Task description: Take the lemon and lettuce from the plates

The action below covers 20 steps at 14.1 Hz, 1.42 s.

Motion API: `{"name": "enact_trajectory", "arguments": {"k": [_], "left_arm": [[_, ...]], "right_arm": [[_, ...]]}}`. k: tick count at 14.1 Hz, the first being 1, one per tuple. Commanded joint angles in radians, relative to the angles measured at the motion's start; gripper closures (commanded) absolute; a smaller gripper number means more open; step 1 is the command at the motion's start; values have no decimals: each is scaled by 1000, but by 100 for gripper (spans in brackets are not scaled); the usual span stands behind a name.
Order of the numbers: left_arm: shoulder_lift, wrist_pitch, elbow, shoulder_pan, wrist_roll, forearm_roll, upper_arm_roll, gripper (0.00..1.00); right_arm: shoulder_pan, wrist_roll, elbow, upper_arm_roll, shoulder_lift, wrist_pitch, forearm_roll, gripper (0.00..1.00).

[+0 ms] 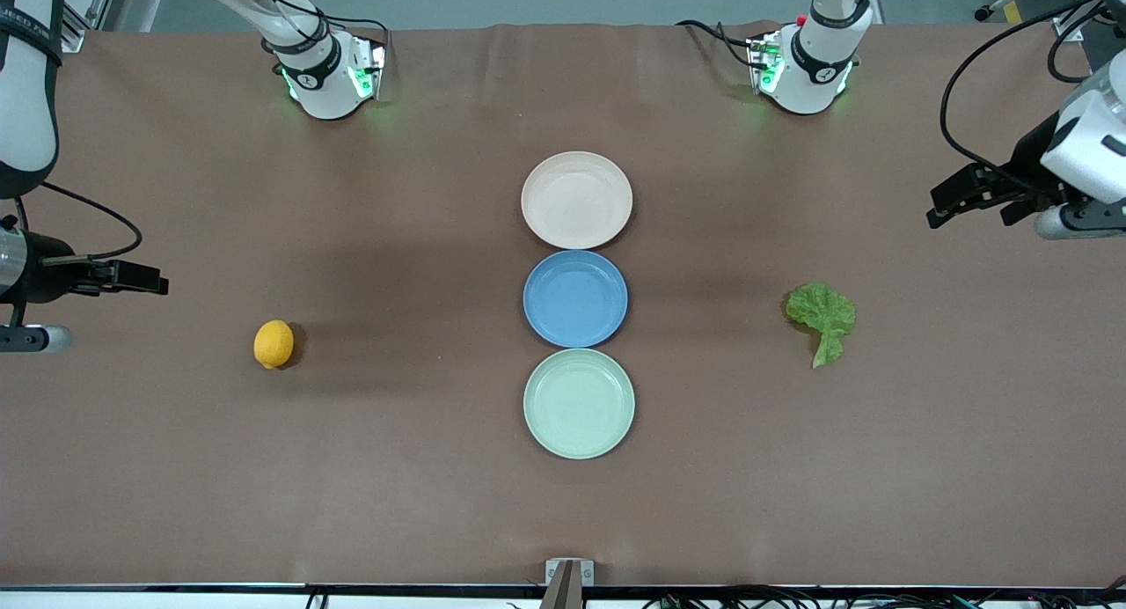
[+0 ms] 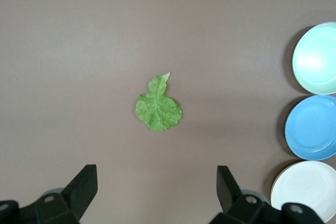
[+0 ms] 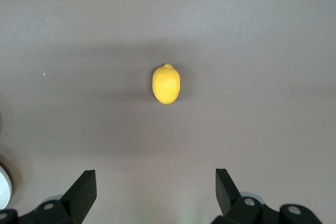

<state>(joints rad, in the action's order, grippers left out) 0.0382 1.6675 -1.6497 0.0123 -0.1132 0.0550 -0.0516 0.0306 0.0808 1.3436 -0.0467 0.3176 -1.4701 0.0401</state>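
Observation:
The lemon (image 1: pixel 274 343) lies on the bare brown table toward the right arm's end, not on a plate; it also shows in the right wrist view (image 3: pixel 166 84). The lettuce (image 1: pixel 822 317) lies flat on the table toward the left arm's end and shows in the left wrist view (image 2: pixel 158 107). The beige-pink plate (image 1: pixel 576 200) and the mint plate (image 1: pixel 579 403) are empty. My right gripper (image 1: pixel 149 279) is open and empty, up over the table's end, apart from the lemon. My left gripper (image 1: pixel 937 209) is open and empty, up over the other end, apart from the lettuce.
A blue plate (image 1: pixel 575 297), also empty, sits between the beige-pink and mint plates in a line at mid-table. The three plates show at the edge of the left wrist view (image 2: pixel 313 127). The arm bases (image 1: pixel 330 77) stand along the table's edge farthest from the front camera.

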Motion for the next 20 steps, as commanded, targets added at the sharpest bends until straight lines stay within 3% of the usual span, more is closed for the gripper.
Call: {"name": "enact_trajectory", "arguments": {"k": [1, 9, 20], "left_arm": [[-26, -32, 92, -11, 27, -21, -1, 0], [-26, -124, 125, -24, 113, -43, -2, 0], [-26, -130, 126, -29, 121, -35, -2, 0]], "right_arm": [[-4, 13, 25, 7, -58, 27, -2, 0], [-26, 14, 420, 11, -391, -136, -46, 0], [-20, 11, 422, 21, -442, -118, -42, 0]]}}
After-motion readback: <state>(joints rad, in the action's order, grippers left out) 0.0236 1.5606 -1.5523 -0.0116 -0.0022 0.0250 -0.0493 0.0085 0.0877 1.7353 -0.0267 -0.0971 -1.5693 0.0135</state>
